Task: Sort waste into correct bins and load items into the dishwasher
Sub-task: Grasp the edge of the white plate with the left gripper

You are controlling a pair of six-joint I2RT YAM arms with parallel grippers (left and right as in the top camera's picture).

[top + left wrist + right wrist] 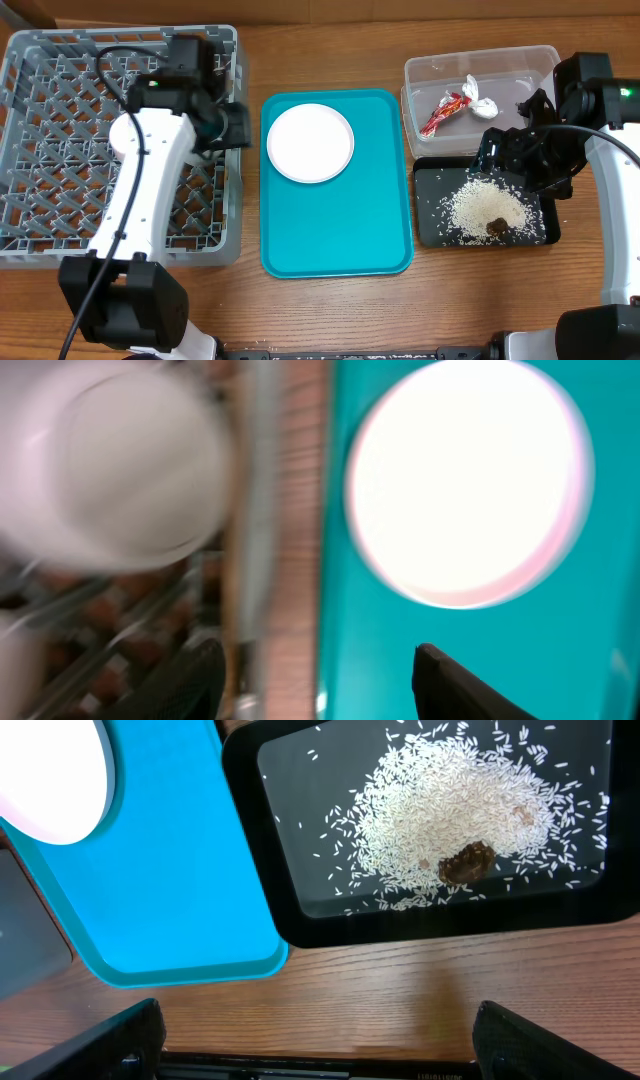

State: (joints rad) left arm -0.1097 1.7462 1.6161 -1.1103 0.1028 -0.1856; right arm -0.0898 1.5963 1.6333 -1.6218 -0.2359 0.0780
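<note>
A white plate (310, 142) lies on the teal tray (335, 240). It also shows, blurred, in the left wrist view (465, 480) and at the edge of the right wrist view (50, 780). My left gripper (238, 125) (320, 690) is open and empty over the right edge of the grey dish rack (60, 110). A white round dish (110, 460) sits in the rack. My right gripper (505, 152) (320, 1040) is open and empty by the black tray (432, 225), which holds rice (450, 810) and a brown lump (468, 863).
A clear bin (425, 110) at the back right holds a red and white wrapper (455, 105). Bare wooden table lies in front of the black tray (400, 990). The left arm covers part of the rack.
</note>
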